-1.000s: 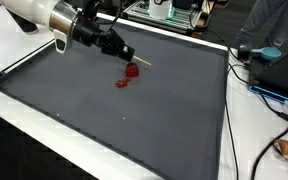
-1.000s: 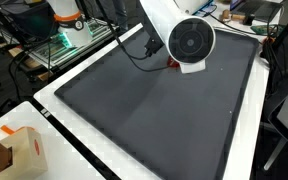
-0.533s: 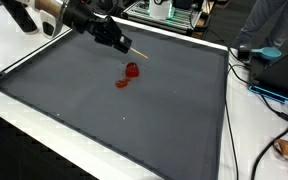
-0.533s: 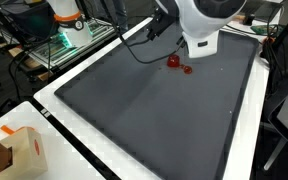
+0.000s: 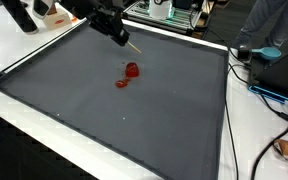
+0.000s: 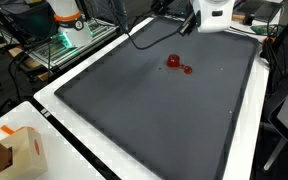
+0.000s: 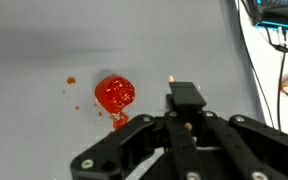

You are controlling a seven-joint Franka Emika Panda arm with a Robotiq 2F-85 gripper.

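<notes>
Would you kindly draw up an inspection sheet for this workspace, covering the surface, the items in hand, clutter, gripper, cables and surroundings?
Surface: dark grey mat lying flat on a white table.
Job's things: thin pale wooden stick in the gripper; small glossy red lump on the mat, apart from the stick.
Clutter: smaller red scrap beside the lump; tiny red specks nearby.
Gripper: black Robotiq gripper shut on the stick, hovering above the mat.
Cables: black cable along the mat's edge; another black cable on the table.
Surroundings: brown cardboard box at a table corner.
</notes>
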